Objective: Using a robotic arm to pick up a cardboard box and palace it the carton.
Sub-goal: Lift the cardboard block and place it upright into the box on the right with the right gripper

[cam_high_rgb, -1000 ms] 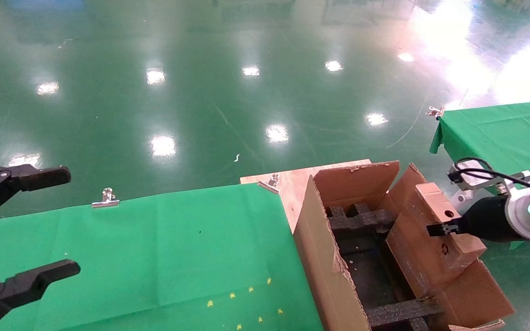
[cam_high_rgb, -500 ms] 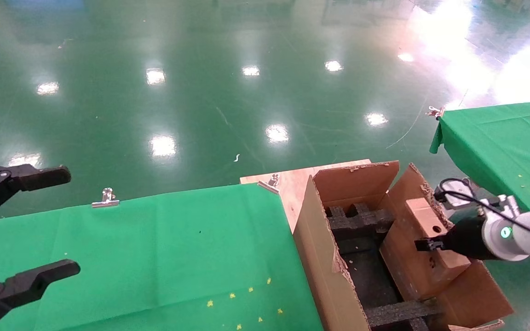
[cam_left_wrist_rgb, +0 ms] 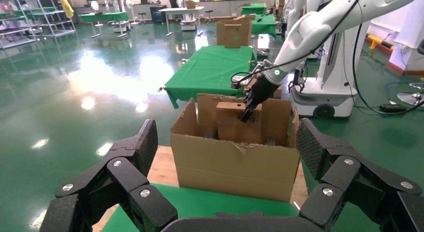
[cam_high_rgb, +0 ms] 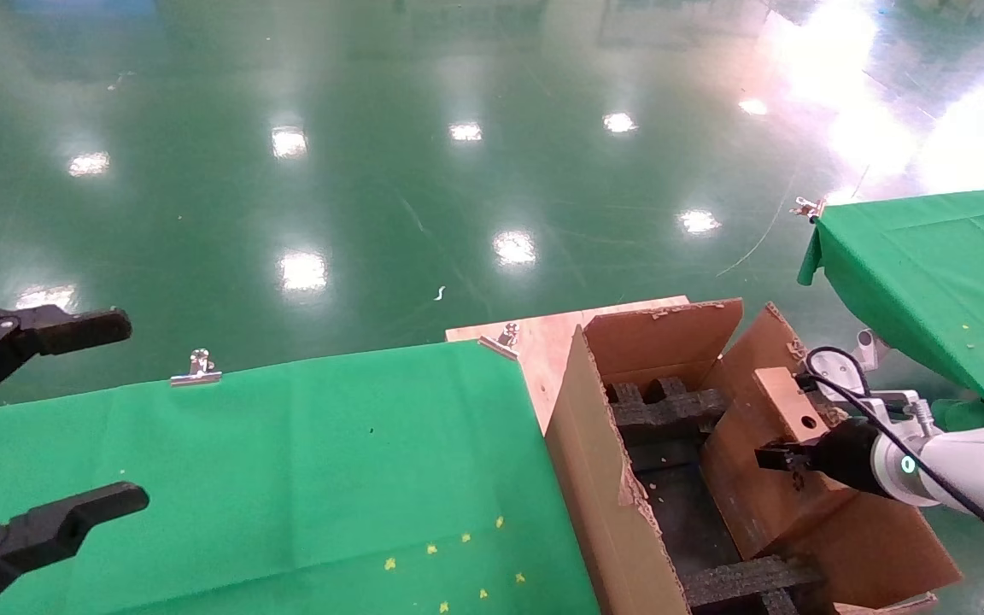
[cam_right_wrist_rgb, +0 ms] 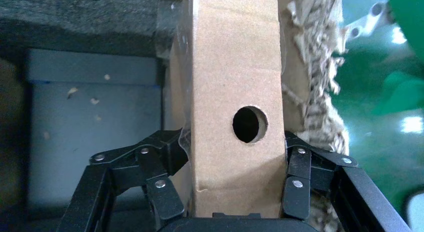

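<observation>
right hand [cam_right_wrist_rgb: 235,192]: clamped on the cardboard box [cam_high_rgb: 778,465], inside the carton [cam_high_rgb: 603,478]
left hand [cam_high_rgb: 39,427]: parked wide open over the green worktop [cam_high_rgb: 287,470]

I can read no text, label, brand or number anywhere here, neither on the cardboard nor on my arms.

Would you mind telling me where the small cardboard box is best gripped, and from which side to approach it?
Grip the cardboard box across its two broad faces, coming in over the narrow edge with the round hole, as the right gripper does now. That edge is slim enough for the fingers to straddle, and probably suits slotting it into the carton.
</observation>
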Robot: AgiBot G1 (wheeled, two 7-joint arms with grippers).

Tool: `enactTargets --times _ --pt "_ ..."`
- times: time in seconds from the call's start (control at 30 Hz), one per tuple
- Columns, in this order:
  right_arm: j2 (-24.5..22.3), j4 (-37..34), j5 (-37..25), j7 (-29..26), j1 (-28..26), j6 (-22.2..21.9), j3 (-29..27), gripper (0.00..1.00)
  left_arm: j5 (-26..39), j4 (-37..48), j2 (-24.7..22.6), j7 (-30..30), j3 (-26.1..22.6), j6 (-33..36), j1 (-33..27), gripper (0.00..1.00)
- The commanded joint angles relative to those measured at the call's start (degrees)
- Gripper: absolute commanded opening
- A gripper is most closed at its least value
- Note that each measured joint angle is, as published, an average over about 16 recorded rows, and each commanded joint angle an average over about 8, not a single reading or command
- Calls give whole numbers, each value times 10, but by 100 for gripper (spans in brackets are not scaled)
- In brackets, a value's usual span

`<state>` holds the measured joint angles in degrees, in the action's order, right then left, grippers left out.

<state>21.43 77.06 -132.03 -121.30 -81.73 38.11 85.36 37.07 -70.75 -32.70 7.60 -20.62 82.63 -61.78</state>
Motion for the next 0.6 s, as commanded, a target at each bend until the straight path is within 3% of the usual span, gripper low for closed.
enactTargets --times 0.03,0.27,0.6 --pt "3 1 -34 -28 8 -5 -2 0 0 0 0 0 0 0 0 100" --pt "24 5 -89 -82 29 7 -4 0 0 0 0 0 0 0 0 100" --pt "35 2 -97 -102 57 3 6 0 0 0 0 0 0 0 0 100"
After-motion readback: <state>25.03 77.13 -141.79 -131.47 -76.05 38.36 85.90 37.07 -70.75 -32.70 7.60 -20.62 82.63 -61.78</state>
